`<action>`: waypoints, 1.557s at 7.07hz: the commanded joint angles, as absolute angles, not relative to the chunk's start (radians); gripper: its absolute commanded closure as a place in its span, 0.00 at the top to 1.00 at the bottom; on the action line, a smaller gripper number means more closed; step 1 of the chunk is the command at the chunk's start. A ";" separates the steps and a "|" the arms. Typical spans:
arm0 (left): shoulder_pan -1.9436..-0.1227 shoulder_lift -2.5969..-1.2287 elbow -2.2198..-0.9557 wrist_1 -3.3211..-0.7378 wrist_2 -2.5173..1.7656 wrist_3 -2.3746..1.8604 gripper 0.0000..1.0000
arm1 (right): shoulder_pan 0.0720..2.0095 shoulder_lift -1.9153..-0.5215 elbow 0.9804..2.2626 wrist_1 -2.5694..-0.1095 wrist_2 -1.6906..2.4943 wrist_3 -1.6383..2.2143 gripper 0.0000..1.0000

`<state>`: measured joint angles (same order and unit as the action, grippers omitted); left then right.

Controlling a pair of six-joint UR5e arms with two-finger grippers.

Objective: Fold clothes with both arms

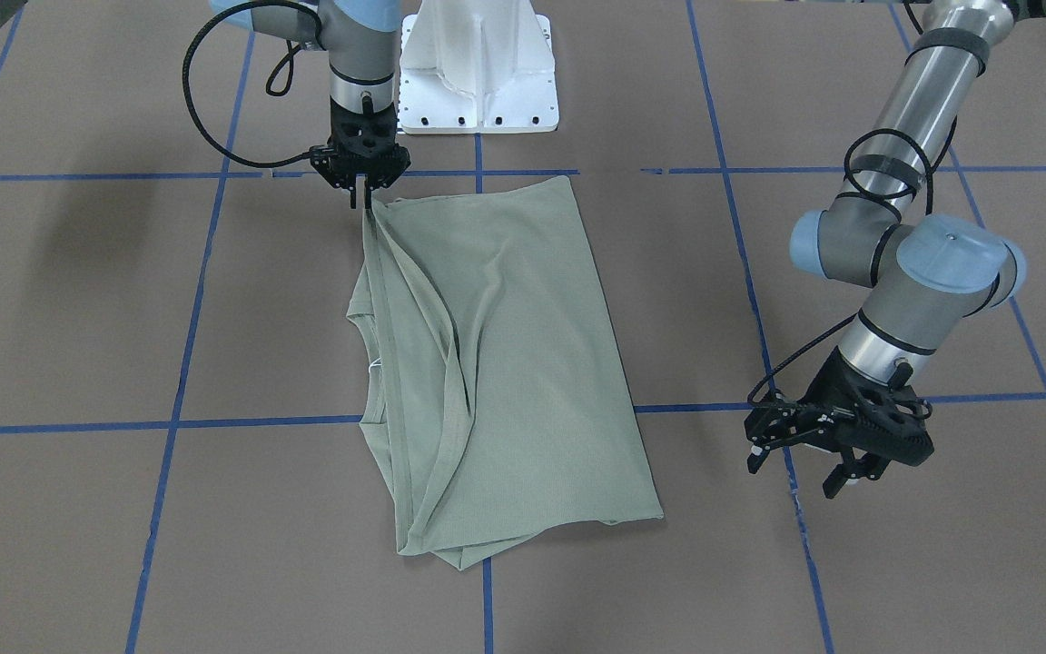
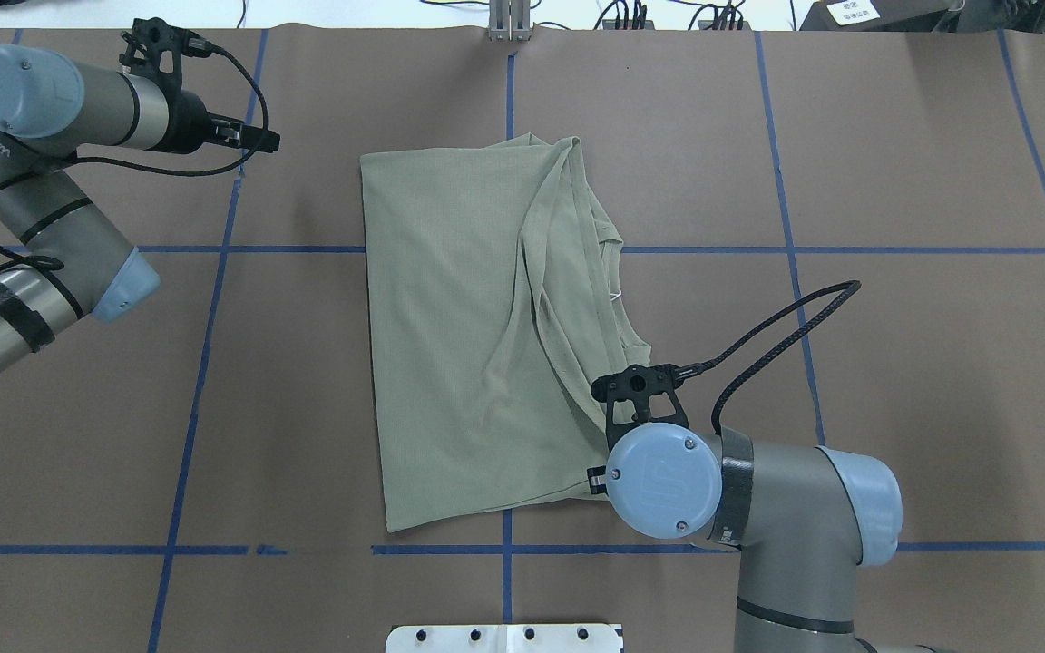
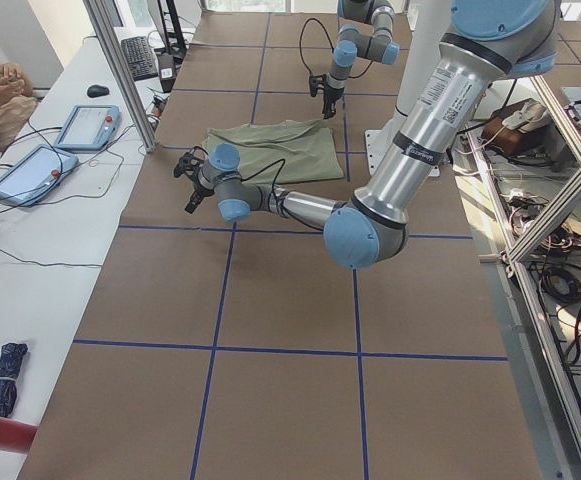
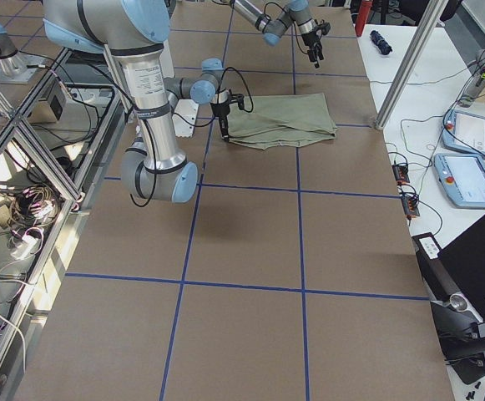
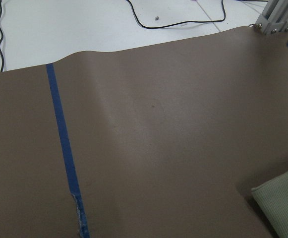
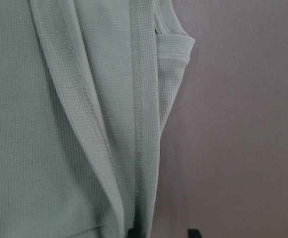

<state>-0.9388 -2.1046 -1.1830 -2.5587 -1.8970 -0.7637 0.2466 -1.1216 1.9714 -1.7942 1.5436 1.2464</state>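
The sage-green shirt point(image 1: 505, 363) is folded lengthwise, hem touched by the opening right gripper point(image 1: 366, 202); the left gripper point(image 1: 804, 468) is held spread, well apart.

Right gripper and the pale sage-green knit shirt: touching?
Touching. In the front-facing view the right gripper touches the sage-green knit shirt at its corner, fabric lying on the table.

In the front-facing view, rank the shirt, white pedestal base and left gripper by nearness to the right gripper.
1. shirt, its corner at the right gripper.
2. white pedestal base, beside it, top centre.
3. left gripper, across the table.
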 commanded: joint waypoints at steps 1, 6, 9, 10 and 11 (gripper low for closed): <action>-0.937 -2.105 -1.184 -2.559 -1.898 -0.764 1.00 | 0.325 -1.092 1.929 -1.671 1.552 1.183 1.00; -0.928 -2.083 -1.184 -2.597 -1.898 -0.775 1.00 | 0.440 -0.798 1.547 -1.635 1.598 1.111 0.85; -0.919 -2.077 -1.184 -2.614 -1.898 -0.798 1.00 | 0.456 -0.729 1.384 -1.520 1.594 1.106 0.49; -0.919 -2.075 -1.184 -2.614 -1.898 -0.798 1.00 | 0.454 -0.727 1.384 -1.520 1.594 1.104 0.44; -0.919 -2.075 -1.184 -2.614 -1.898 -0.798 1.00 | 0.454 -0.726 1.384 -1.523 1.594 1.104 0.32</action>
<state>-0.9194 -2.0763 -1.1843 -2.6135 -1.8975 -0.7973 0.4535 -0.7291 1.3892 -1.5249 1.5941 1.1052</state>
